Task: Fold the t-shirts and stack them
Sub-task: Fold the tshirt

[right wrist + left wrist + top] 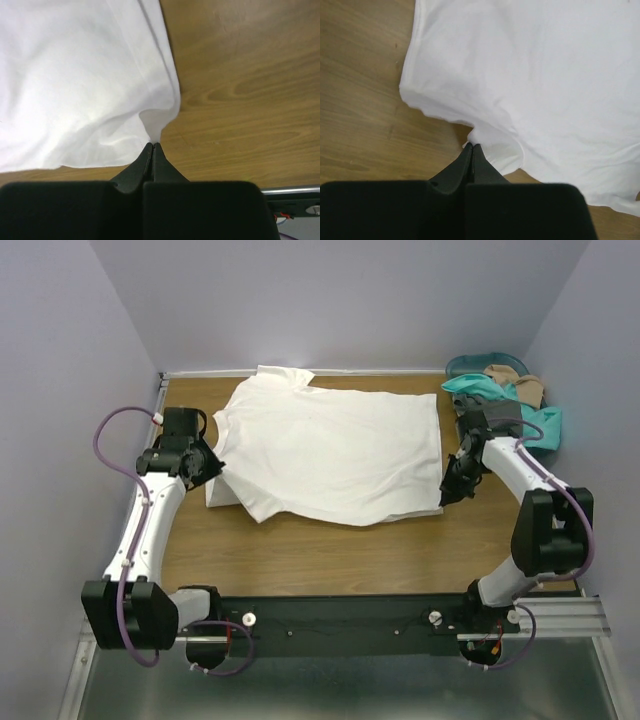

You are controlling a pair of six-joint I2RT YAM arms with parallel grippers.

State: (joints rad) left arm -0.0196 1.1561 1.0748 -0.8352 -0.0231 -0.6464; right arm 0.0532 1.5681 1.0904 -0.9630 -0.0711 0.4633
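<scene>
White t-shirt (330, 450) lay spread flat at centre of table (330, 550), collar toward 9 o'clock. Left gripper (471, 146) clenched on fabric at shirt's 8 o'clock edge. Right gripper (152, 145) clenched on hem corner at 4 o'clock. Teal, grey, tan shirts (510, 400) were heaped at 2 o'clock in basket (470, 364).

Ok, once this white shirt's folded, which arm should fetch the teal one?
Probably right. The teal shirt lies in the far right corner just beyond the right pincer; the left pincer is across the white shirt.
</scene>
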